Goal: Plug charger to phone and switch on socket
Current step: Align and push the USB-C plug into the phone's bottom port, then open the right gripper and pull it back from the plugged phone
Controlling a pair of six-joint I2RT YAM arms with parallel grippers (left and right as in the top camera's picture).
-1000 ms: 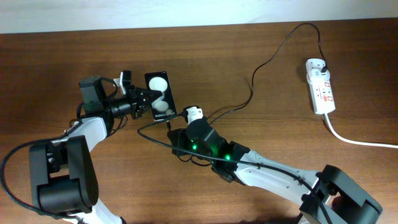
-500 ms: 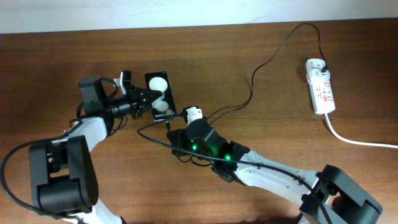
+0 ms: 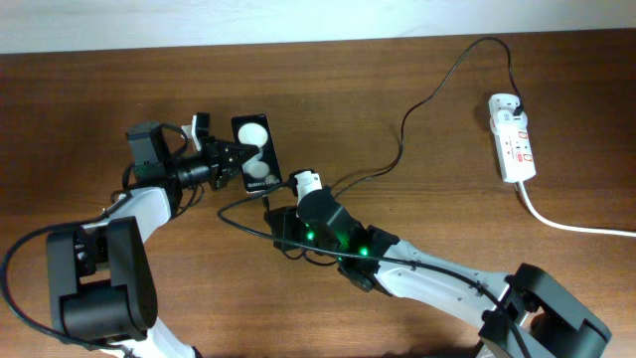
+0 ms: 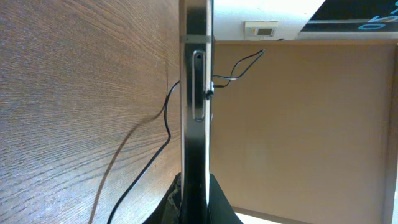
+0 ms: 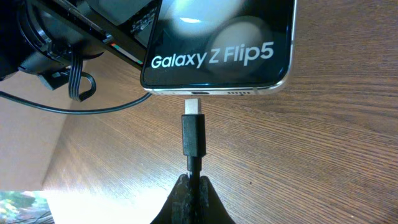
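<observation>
Our left hand (image 3: 230, 157) is shut on the side edge of the phone (image 5: 217, 43), which lies screen-up at its fingertips. We judge the phone thin, rigid and slick, so it needs bracing against the push. Our right hand (image 5: 191, 190) pinches the charger (image 5: 193, 164) just behind its stiff plug (image 5: 193, 134), the sensible hold on a limp cable, with the tip just short of the port (image 5: 198, 94) ahead; the socket (image 3: 512, 139) sits well apart.
</observation>
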